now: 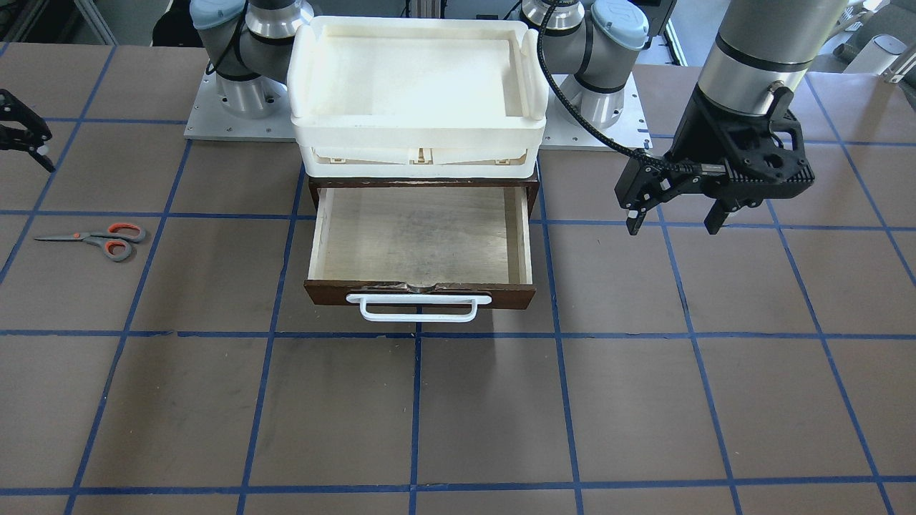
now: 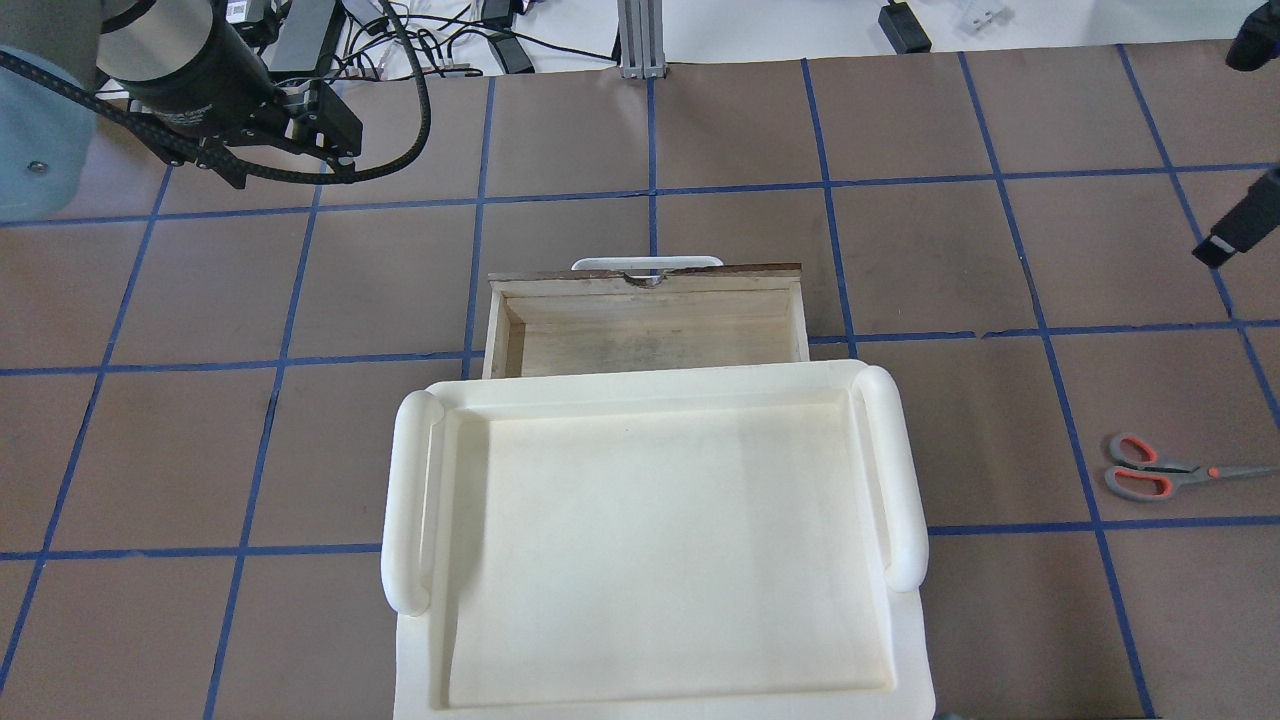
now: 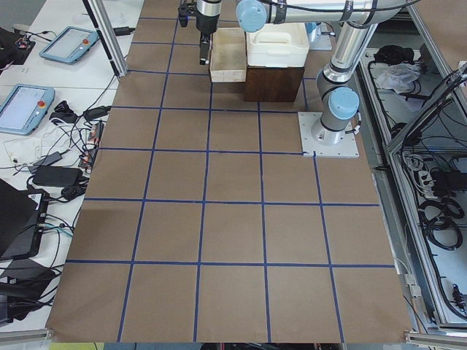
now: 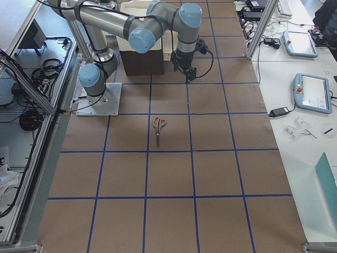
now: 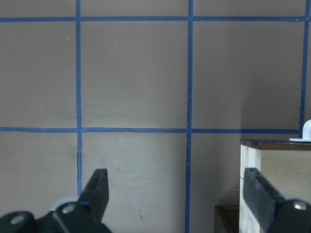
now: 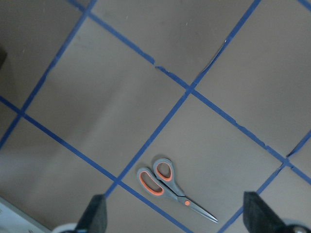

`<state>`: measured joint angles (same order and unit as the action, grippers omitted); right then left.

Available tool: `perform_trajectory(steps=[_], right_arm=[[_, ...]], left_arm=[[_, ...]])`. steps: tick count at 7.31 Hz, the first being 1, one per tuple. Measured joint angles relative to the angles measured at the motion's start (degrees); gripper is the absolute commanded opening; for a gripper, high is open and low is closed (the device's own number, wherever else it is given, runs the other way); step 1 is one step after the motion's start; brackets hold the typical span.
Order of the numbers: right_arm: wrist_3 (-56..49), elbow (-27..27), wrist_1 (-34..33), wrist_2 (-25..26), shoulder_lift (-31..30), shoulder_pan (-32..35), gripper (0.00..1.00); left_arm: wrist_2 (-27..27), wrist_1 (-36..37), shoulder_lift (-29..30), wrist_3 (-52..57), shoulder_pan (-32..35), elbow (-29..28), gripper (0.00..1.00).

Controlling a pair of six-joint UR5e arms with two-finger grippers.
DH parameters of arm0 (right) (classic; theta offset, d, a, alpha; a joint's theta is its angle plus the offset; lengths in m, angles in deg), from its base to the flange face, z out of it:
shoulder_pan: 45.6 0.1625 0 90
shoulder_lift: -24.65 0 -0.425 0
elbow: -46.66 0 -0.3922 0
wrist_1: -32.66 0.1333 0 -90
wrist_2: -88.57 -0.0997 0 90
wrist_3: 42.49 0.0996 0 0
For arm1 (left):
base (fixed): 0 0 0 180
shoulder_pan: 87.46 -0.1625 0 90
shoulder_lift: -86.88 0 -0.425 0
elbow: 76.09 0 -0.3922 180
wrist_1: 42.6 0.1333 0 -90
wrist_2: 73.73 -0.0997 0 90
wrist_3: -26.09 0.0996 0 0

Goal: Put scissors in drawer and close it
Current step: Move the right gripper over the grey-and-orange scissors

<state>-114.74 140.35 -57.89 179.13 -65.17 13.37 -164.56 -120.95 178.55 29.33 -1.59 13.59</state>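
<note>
The scissors lie flat on the brown table, far out on my right side, with their orange-lined loops toward the drawer. In the right wrist view the scissors sit well below my right gripper, which is open and holds nothing. The drawer is pulled out from its dark cabinet, its pale plywood inside bare, the white bar handle at its front. My left gripper hovers open and empty beside the drawer; one drawer corner shows in its wrist view.
A white plastic tray rests on top of the cabinet above the drawer. Blue tape lines grid the table. Both arm bases stand on grey plates behind the cabinet. Cables and tablets lie on side tables past the table's edges.
</note>
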Motion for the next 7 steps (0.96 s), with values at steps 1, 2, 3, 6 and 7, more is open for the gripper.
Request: perform_trajectory(steps=[1, 2, 3, 6, 7], right_arm=[[-12.6, 2.6, -1.4, 0.9, 0.9, -3.8, 1.00], [-23.0, 5.0, -3.0, 2.0, 2.2, -6.6, 1.00], [-30.3, 7.0, -4.1, 3.6, 3.5, -8.8, 1.00], [-43.2, 13.3, -6.1, 7.9, 6.9, -12.5, 1.00], [-44.5, 15.2, -9.8, 8.2, 7.7, -13.3, 1.00]], left_arm=[[0.1, 0.5, 0.2, 0.0, 0.0, 0.1, 1.00], [0.1, 1.0, 0.5, 0.0, 0.0, 0.2, 1.00], [0.1, 1.5, 0.7, -0.1, 0.0, 0.2, 1.00], [0.0, 1.8, 0.8, 0.0, 0.0, 0.3, 1.00], [0.0, 1.9, 0.7, -0.1, 0.0, 0.3, 1.00]])
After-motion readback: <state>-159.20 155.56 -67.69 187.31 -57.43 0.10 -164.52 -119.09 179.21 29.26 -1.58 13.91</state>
